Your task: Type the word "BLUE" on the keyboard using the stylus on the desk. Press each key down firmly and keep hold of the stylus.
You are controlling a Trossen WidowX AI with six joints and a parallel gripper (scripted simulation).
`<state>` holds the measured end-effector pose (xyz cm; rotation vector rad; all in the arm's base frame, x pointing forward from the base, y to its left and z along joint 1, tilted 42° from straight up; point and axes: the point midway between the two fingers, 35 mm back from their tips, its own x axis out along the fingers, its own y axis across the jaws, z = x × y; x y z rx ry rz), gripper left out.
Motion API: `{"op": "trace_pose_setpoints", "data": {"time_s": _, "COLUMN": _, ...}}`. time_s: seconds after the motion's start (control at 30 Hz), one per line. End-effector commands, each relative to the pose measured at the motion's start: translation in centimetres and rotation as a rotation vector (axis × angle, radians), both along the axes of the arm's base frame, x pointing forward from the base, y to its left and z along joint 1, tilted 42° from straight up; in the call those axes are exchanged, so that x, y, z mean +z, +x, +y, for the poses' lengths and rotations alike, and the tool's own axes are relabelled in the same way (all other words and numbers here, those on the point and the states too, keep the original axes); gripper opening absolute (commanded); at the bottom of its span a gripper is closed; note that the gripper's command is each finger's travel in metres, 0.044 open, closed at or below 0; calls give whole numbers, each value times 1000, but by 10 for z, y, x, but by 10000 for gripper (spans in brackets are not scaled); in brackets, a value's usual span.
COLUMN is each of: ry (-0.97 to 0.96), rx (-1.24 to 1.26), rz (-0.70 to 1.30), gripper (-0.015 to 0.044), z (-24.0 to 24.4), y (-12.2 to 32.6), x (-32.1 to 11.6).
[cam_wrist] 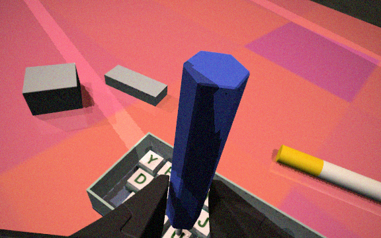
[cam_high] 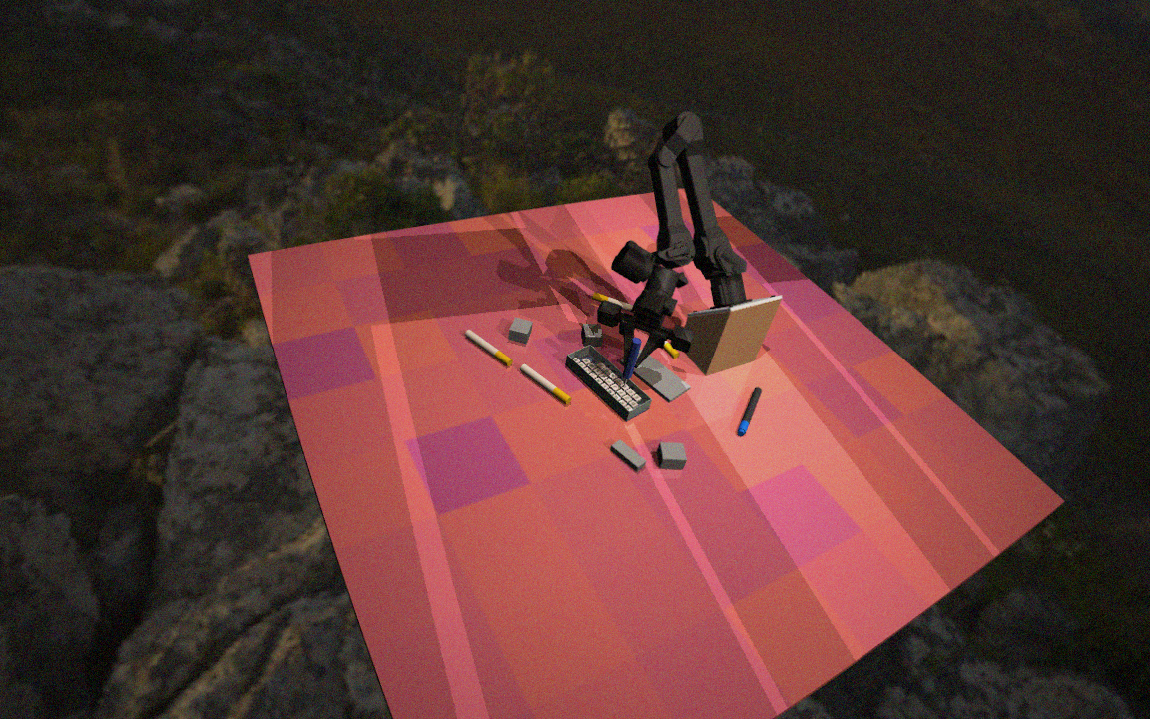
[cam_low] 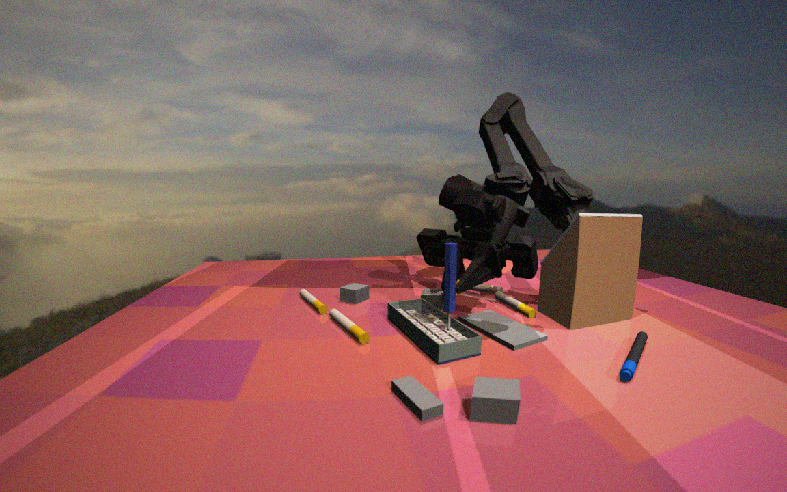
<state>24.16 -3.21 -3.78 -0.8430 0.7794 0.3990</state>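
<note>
The blue stylus (cam_high: 634,354) (cam_low: 450,269) (cam_wrist: 204,132) stands nearly upright, its thin metal tip pointing down. My gripper (cam_high: 630,367) (cam_low: 451,288) (cam_wrist: 188,186) is shut on its blue body, just above the keyboard. The keyboard (cam_high: 638,411) (cam_low: 460,350) (cam_wrist: 122,169) is a shallow grey-green walled tray of white letter keys. In the wrist view the tip meets a key (cam_wrist: 172,233) at the bottom edge; its letter is partly hidden and I cannot tell whether the key is pressed. Keys marked Y, D and J also show; the fingers and stylus hide others.
A flat grey slab (cam_high: 664,379) (cam_low: 504,329) lies beside the keyboard, near a tall brown box (cam_high: 734,335) (cam_low: 604,275). Grey blocks (cam_high: 671,455) (cam_low: 494,400) (cam_wrist: 52,89), several white-and-yellow pens (cam_high: 546,384) (cam_low: 348,325) (cam_wrist: 349,178) and a black-and-blue marker (cam_high: 749,410) (cam_low: 633,357) lie around.
</note>
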Motion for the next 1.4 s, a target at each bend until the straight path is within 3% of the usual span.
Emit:
{"op": "trace_pose_setpoints", "data": {"time_s": 0.0, "ry": -1, "rx": 2, "rz": 0, "gripper": 81, "z": -2, "y": 0, "x": -2}}
{"op": "trace_pose_setpoints", "data": {"time_s": 0.67, "ry": -1, "rx": 2, "rz": 0, "gripper": 81, "z": -2, "y": 0, "x": -2}}
{"op": "trace_pose_setpoints", "data": {"time_s": 1.37, "ry": 0, "rx": 2, "rz": -3, "gripper": 81, "z": 22, "y": 2, "x": 25}}
